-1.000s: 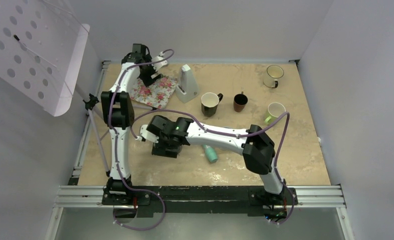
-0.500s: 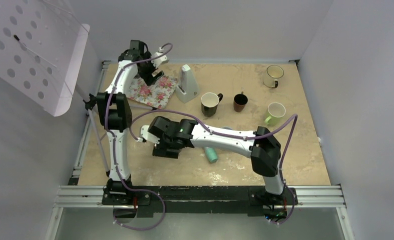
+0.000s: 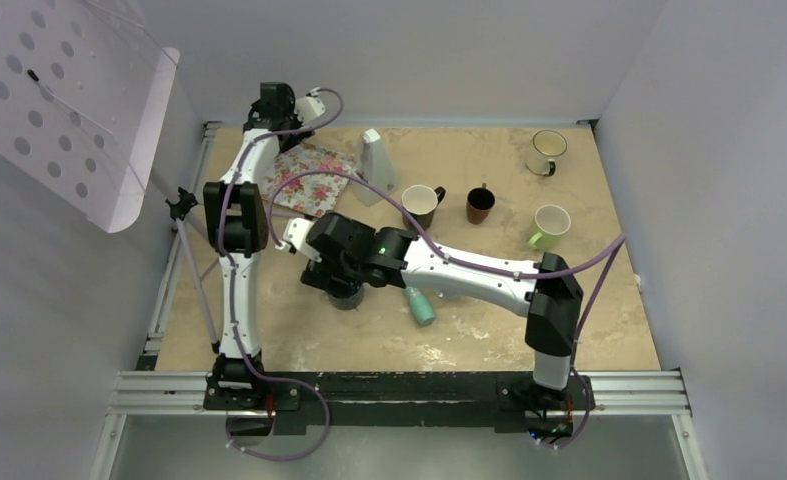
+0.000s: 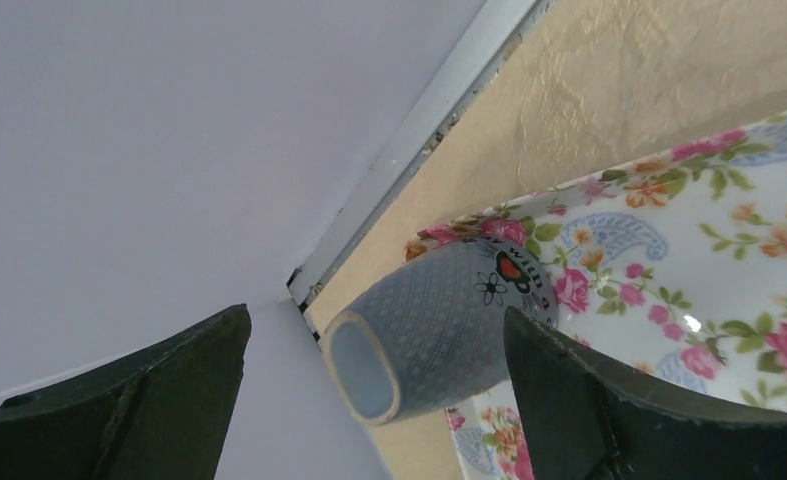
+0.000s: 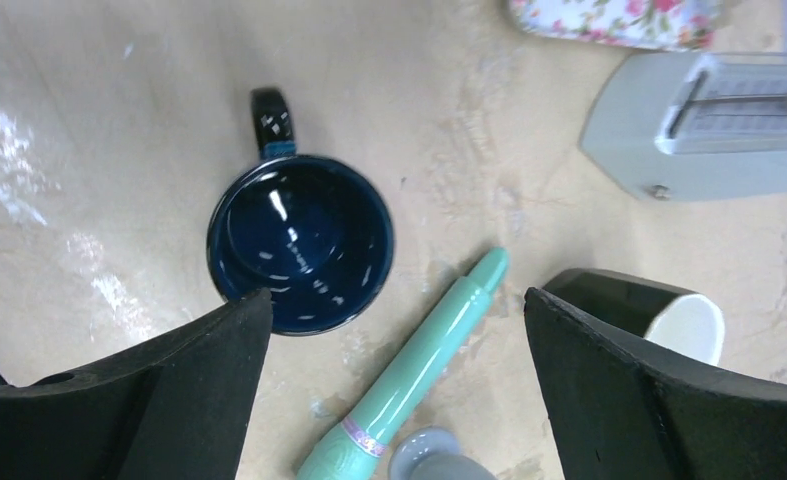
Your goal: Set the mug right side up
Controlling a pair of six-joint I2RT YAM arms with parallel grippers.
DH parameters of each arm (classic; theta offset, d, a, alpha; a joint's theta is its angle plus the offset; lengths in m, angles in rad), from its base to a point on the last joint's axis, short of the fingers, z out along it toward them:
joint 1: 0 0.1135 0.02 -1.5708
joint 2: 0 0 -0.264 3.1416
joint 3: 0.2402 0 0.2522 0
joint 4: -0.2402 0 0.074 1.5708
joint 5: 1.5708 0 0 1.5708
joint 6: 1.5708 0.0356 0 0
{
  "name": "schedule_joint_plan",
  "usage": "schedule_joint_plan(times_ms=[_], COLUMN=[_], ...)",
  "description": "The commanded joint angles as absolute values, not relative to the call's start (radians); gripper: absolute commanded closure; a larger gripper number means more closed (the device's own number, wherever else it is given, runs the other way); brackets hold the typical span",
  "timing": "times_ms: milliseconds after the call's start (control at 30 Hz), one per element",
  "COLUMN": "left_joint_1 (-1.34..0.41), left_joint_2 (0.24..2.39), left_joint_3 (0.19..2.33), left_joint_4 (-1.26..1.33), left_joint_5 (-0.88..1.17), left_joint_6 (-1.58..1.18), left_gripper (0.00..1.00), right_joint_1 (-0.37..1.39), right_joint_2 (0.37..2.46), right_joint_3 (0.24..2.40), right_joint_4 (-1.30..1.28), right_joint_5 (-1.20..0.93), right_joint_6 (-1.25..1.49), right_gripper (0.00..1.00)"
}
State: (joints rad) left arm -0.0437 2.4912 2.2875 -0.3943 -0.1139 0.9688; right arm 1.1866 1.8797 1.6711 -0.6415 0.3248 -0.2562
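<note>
Top external view has the left arm reaching to the far left corner of the desk. There the left hand hangs released, fingers spread, above a grey dotted object that stands upside down on the floral tray. Nearer the middle, the right hand is released too, fingers wide apart, directly over the dark blue mug. The mug stands on the desk with its mouth up and its long axis vertical. Its handle points to the top edge of the right wrist picture. Just right of it lies a teal pen.
</note>
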Motion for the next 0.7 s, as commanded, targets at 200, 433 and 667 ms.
schedule_joint_plan(times_ms=[200, 433, 667], left_joint_1=[-0.009, -0.008, -0.009], left_joint_2=[2.535, 2.496, 2.414], left_joint_3=[2.341, 2.318, 2.241], left_joint_4=[-0.341, -0.534, -0.74], left_joint_5=[-0.139, -0.007, 0.191], left_joint_6=[0.98, 0.892, 0.871], left_gripper=[0.0, 0.09, 0.15], right_joint_1=[1.183, 1.182, 1.181], right_joint_2=[1.823, 1.816, 1.79], right_joint_3=[1.715, 1.71, 1.677], right_joint_4=[-0.582, -0.581, -0.563], right_joint_5=[0.384, 0.405, 0.431], right_joint_6=[-0.212, -0.207, -0.211], right_gripper=[0.01, 0.01, 0.01])
